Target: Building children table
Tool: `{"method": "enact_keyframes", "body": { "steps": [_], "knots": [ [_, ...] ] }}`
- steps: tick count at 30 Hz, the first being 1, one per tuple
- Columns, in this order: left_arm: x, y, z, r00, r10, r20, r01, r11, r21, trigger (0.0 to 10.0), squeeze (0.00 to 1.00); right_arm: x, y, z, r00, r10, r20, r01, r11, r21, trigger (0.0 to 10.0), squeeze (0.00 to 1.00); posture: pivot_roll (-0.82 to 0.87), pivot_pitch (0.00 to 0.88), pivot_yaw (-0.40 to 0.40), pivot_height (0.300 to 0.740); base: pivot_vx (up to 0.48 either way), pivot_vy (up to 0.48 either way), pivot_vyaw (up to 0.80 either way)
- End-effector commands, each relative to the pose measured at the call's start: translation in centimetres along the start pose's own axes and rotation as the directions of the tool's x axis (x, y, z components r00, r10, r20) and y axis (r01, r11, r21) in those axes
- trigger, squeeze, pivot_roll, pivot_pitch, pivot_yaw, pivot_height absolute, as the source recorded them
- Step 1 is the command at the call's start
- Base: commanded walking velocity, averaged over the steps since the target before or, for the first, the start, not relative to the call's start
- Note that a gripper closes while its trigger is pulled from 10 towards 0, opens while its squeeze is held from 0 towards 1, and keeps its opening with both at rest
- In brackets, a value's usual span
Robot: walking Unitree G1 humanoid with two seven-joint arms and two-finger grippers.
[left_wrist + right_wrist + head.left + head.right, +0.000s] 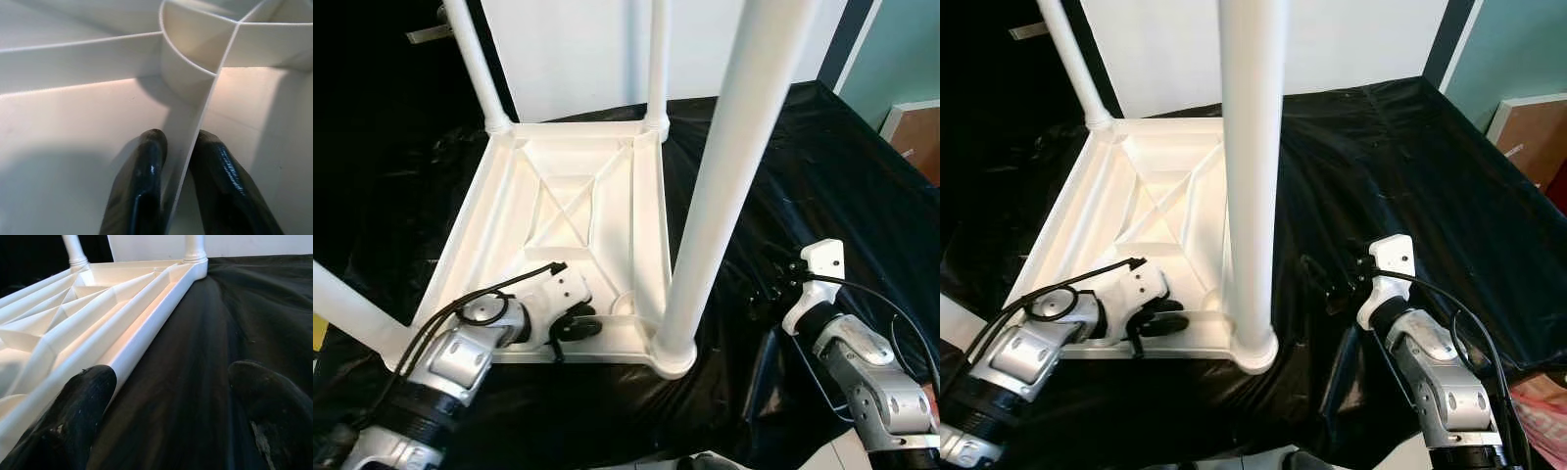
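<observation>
A white plastic children's table point(563, 196) lies upside down on a black sheet point(822, 176), its ribbed underside facing up. Its white legs stand upward, the nearest one point(724, 176) rising from the near right corner. My left gripper point(578, 323) reaches into the underside by the near edge. In the left wrist view its two black fingers point(146, 166) straddle a thin white rib point(208, 107), one on each side. My right gripper point(1332, 284) hovers low over the sheet just right of the table, open, with one finger point(83, 401) close to the table's rim point(146, 333).
The black sheet is crumpled around the table and runs off to the right. A white wall point(578, 49) rises behind. A brown box point(920, 137) stands against a teal wall at far right. Something pink point(1542, 411) lies at the lower right.
</observation>
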State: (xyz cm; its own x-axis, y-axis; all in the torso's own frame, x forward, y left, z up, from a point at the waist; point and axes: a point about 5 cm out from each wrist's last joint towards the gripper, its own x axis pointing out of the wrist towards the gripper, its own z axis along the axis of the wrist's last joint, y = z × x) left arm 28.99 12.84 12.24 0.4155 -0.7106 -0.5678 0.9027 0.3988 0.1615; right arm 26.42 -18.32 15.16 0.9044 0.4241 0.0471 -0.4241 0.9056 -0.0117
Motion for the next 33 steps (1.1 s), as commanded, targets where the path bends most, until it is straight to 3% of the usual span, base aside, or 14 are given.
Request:
{"method": "enact_keyframes", "body": {
  "steps": [1,5,6,8,9,15,16,17,26,27,29,30,31,33],
  "knots": [
    [-0.2,1.5,-2.0,0.954,0.287,-0.085,-0.295,0.951,-0.089,0.0,0.00,-0.1,-0.2,0.1,1.000,-0.015,0.007,0.015,1.000,-0.007,10.0,0.00,-0.03,0.121,0.041,0.740,0.000,0.000,0.00],
    [0.4,2.0,-1.1,0.931,0.359,-0.065,-0.364,0.926,-0.099,0.0,0.00,0.0,-0.7,0.2,0.997,-0.077,0.027,0.077,0.997,-0.010,10.0,0.00,-0.03,0.117,0.038,0.740,0.000,0.000,0.00],
    [0.4,2.4,-0.9,0.917,0.394,-0.059,-0.397,0.915,-0.072,2.4,0.00,-0.1,-0.9,0.2,0.994,-0.100,0.032,0.101,0.995,-0.008,10.0,0.00,-0.03,0.117,0.038,0.740,0.000,0.000,0.00],
    [0.4,2.7,-0.8,0.908,0.416,-0.056,-0.419,0.906,-0.053,2.4,0.00,-0.1,-1.1,0.1,0.993,-0.114,0.034,0.114,0.993,-0.007,10.0,0.00,-0.03,0.117,0.038,0.740,0.000,0.000,0.00],
    [0.2,3.0,-0.7,0.898,0.437,-0.049,-0.438,0.898,-0.028,10.0,0.00,-0.3,-1.2,0.0,0.991,-0.128,0.034,0.128,0.992,-0.007,10.0,0.00,-0.04,0.114,0.033,0.740,0.000,0.000,0.00],
    [-0.4,3.7,-0.3,0.878,0.479,-0.017,-0.479,0.878,-0.005,10.0,0.00,-0.9,-1.4,-0.3,0.988,-0.151,0.023,0.151,0.988,-0.009,10.0,0.00,-0.04,0.111,0.030,0.740,0.000,0.000,0.00],
    [-0.7,3.8,-0.1,0.878,0.479,0.009,-0.478,0.877,-0.049,10.0,0.86,-1.5,-1.5,-0.5,0.988,-0.151,0.010,0.152,0.988,-0.004,10.0,0.00,-0.04,0.111,0.027,0.740,0.000,0.000,0.00],
    [-0.9,3.9,0.2,0.877,0.478,0.039,-0.473,0.876,-0.095,10.0,1.00,-2.2,-1.6,-0.6,0.989,-0.146,-0.004,0.146,0.989,-0.003,10.0,1.00,-0.04,0.110,0.026,0.740,0.000,0.000,0.00],
    [-1.4,3.8,1.0,0.866,0.492,0.090,-0.480,0.868,-0.126,10.0,0.98,-4.9,-1.8,-0.6,0.996,-0.074,-0.059,0.074,0.997,0.007,10.0,1.00,-0.07,0.103,0.024,0.740,0.000,0.000,0.00],
    [-1.5,3.9,1.1,0.862,0.497,0.102,-0.485,0.866,-0.118,10.0,0.00,-5.2,-1.8,-0.6,0.996,-0.057,-0.071,0.059,0.998,0.019,10.0,1.00,-0.08,0.100,0.026,0.740,0.000,0.000,0.00],
    [-1.5,3.9,1.1,0.862,0.497,0.102,-0.485,0.866,-0.118,10.0,0.00,-5.2,-1.8,-0.6,0.996,-0.057,-0.071,0.059,0.998,0.019,10.0,1.00,-0.08,0.100,0.026,0.740,0.000,0.000,0.00],
    [-1.7,3.9,1.4,0.860,0.496,0.121,-0.482,0.867,-0.129,10.0,0.00,-5.5,-1.7,-0.4,0.996,-0.015,-0.083,0.018,0.999,0.033,10.0,0.00,-0.08,0.099,0.028,0.740,0.000,0.000,0.00],
    [-2.0,3.6,2.0,0.856,0.488,0.169,-0.469,0.872,-0.144,10.0,0.00,-6.1,-1.3,0.0,0.990,0.086,-0.109,-0.083,0.996,0.031,10.0,0.00,-0.10,0.095,0.026,0.740,0.000,0.000,0.00],
    [-2.1,3.5,2.2,0.855,0.486,0.182,-0.464,0.873,-0.149,10.0,0.00,-6.2,-1.2,0.1,0.986,0.119,-0.120,-0.116,0.993,0.029,10.0,0.00,-0.10,0.095,0.026,0.740,0.000,0.000,0.00]
  ]
}}
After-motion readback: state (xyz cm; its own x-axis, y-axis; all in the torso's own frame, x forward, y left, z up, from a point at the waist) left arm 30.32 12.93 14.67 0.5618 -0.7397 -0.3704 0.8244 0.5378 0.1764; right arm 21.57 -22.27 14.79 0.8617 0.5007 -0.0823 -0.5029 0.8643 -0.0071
